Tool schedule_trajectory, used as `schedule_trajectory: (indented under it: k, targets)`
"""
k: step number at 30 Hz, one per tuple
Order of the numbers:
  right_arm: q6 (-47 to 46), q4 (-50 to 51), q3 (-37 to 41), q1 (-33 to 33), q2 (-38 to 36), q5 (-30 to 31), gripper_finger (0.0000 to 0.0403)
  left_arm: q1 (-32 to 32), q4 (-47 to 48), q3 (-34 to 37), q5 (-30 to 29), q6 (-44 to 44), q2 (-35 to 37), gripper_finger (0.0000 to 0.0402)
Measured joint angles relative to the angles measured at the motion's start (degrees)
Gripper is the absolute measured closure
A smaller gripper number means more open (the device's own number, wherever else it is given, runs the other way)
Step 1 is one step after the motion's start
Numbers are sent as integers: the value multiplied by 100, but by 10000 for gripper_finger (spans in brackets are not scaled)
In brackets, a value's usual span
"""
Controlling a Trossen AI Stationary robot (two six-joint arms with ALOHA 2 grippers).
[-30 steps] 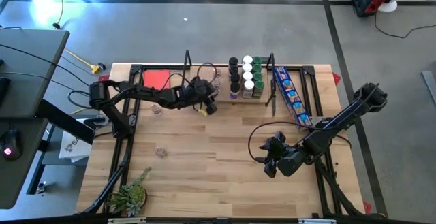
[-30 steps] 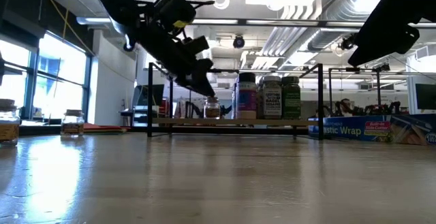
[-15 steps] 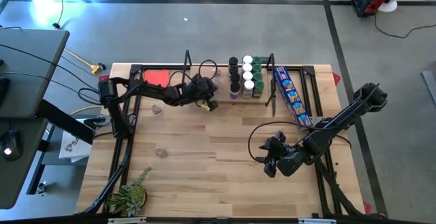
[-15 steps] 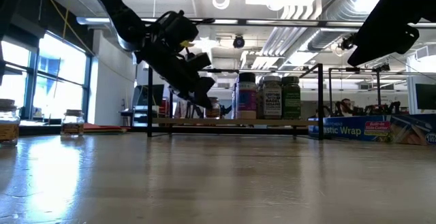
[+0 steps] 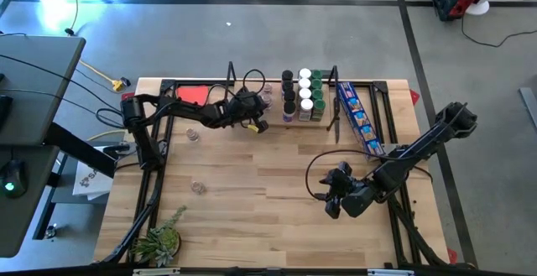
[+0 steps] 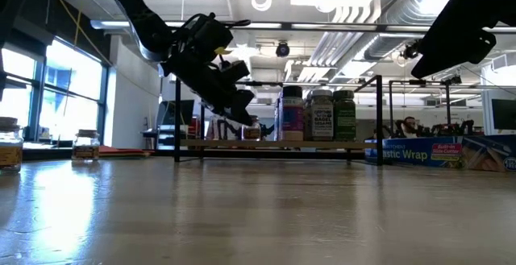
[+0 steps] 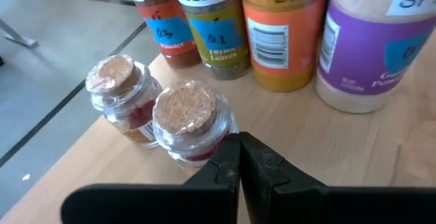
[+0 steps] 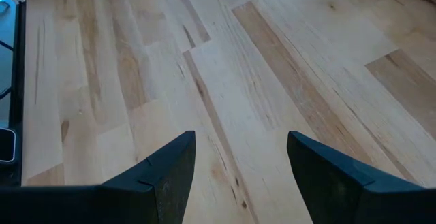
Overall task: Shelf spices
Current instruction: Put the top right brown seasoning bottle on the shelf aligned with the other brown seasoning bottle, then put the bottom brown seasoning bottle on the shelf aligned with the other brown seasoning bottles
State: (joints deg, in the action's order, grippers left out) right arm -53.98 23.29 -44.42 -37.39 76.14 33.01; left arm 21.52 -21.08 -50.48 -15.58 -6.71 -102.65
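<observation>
Wooden tabletop (image 5: 252,184) is looking mostly tidy, so this one's getting close. Most spices (image 5: 302,94) are already standing in rows on the shelf (image 5: 277,121) up at 12 o'clock, with two cork-topped jars (image 7: 187,118) sitting beside them. Left gripper (image 7: 240,163) is hanging right in front of those with its fingers pinched together on nothing. Two loose jars (image 5: 196,160) are waiting at 9 o'clock, well apart from the shelf. Right gripper (image 8: 235,173) is idling at 4 o'clock, fingers spread, empty.

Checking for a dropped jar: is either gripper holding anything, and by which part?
Nothing is held. The left gripper is shut empty beside the cork-topped jars on the shelf; the right gripper hangs open.
</observation>
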Motion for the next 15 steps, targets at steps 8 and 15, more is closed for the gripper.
schedule_trajectory:
  k: [8,15]
  targets:
    - [-84,0,0,0,0,0,176,-486,458,9,-414,-359,460,401]
    - [-167,-14,0,-11,7,75,176,-3034,2477,2,-2049,303,2215,401]
